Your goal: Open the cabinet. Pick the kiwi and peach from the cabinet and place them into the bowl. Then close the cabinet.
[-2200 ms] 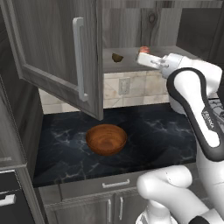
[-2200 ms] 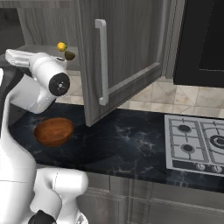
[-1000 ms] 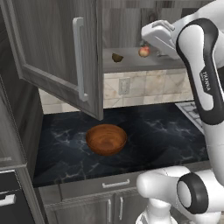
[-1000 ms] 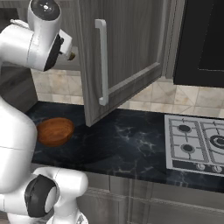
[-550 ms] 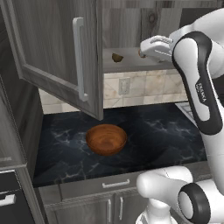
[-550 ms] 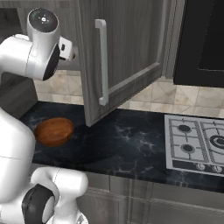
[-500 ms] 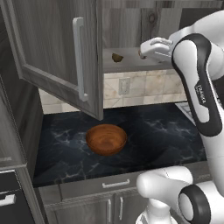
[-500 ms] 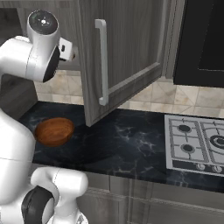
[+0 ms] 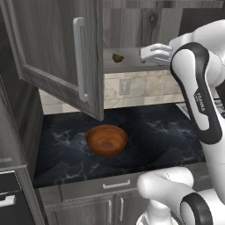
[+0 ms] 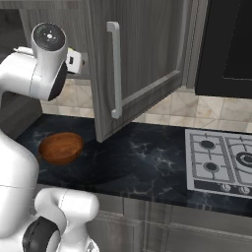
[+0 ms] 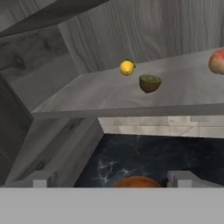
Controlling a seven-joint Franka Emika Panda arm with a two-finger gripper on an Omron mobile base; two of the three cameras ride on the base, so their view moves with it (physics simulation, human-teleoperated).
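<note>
Hand view: the pincer [image 11: 112, 178] is seen with its tips spread wide and nothing between them, held level with the front edge of the cabinet [image 9: 52, 57] shelf. On that shelf the kiwi [image 11: 150, 83] is set a little back from the edge, with a small yellow fruit [image 11: 127, 68] just behind it and the peach [image 11: 217, 61] well off to its right. Below the shelf, on the dark surface [image 9: 158, 132], the bowl [image 9: 107, 139] is found almost directly under the kiwi. The kiwi is judged light, fairly firm and apt to roll; it is best taken across its short middle. The peach is judged softer and easily bruised, so a gentle hold is advised.
</note>
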